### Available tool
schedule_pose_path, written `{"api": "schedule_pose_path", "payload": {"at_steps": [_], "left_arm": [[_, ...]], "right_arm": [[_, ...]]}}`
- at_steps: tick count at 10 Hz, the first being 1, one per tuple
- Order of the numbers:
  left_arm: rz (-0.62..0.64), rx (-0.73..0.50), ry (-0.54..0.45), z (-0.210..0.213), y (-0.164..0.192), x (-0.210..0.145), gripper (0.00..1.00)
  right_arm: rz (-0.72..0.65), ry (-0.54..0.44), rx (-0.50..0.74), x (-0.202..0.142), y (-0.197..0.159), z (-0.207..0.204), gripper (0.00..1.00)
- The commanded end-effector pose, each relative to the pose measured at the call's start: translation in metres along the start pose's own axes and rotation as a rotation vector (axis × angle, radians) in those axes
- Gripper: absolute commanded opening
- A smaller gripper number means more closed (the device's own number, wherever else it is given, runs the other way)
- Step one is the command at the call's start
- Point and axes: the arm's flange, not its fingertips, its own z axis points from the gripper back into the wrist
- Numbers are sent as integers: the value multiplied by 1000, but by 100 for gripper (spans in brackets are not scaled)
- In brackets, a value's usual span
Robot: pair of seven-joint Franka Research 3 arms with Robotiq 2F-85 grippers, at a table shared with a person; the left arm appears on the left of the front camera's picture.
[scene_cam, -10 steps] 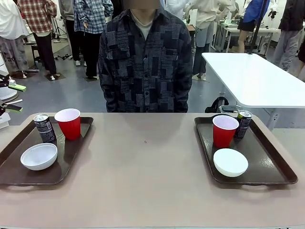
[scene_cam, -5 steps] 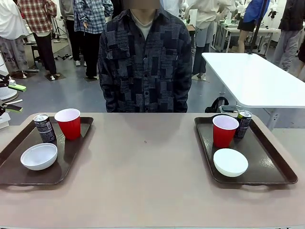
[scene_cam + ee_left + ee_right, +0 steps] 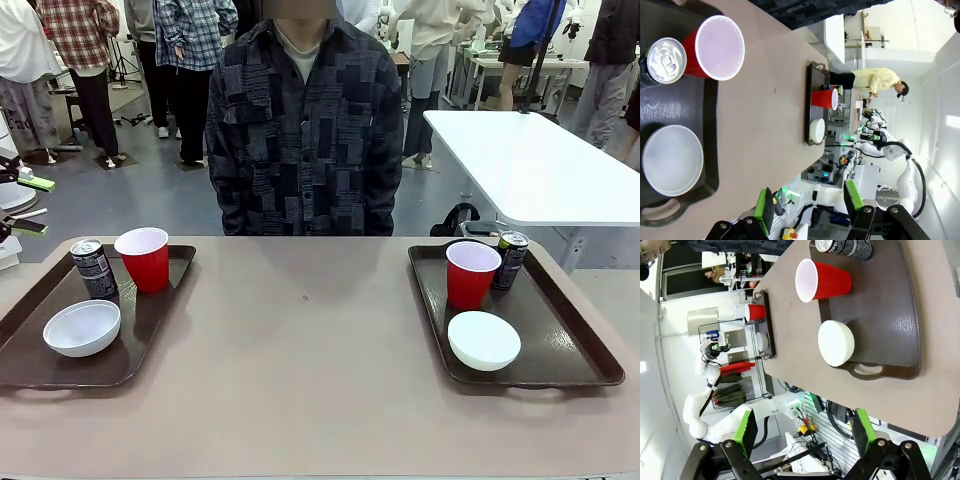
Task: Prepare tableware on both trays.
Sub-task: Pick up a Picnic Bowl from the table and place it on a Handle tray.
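Two dark brown trays lie on the table, the left tray [image 3: 165, 285] and the right tray [image 3: 565, 345]. The left one carries a dark can [image 3: 93, 268], a red cup [image 3: 145, 258] and a white bowl [image 3: 82, 328]. The right one carries a red cup [image 3: 471, 273], a can [image 3: 511, 258] and a white bowl [image 3: 483, 340]. My left gripper [image 3: 807, 205] hangs open and empty above the table beside its tray [image 3: 710, 110]. My right gripper [image 3: 804, 430] is open and empty too, off the near end of its tray [image 3: 890, 315].
A person in a dark patterned shirt [image 3: 305, 130] stands at the table's far edge, hands out of sight. The tan tabletop [image 3: 300, 350] stretches bare between the trays. A white table [image 3: 530, 160] stands behind on the right, with people farther off.
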Motion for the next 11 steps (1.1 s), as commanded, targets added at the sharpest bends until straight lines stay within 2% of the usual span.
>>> {"api": "schedule_pose_path", "payload": {"at_steps": [1, 11], "left_arm": [[4, -21, 0, 2, -2, 1, 75], [4, -21, 0, 2, -2, 1, 75]], "right_arm": [[-2, 10, -19, -4, 0, 2, 100], [-2, 10, -19, -4, 0, 2, 100]]}}
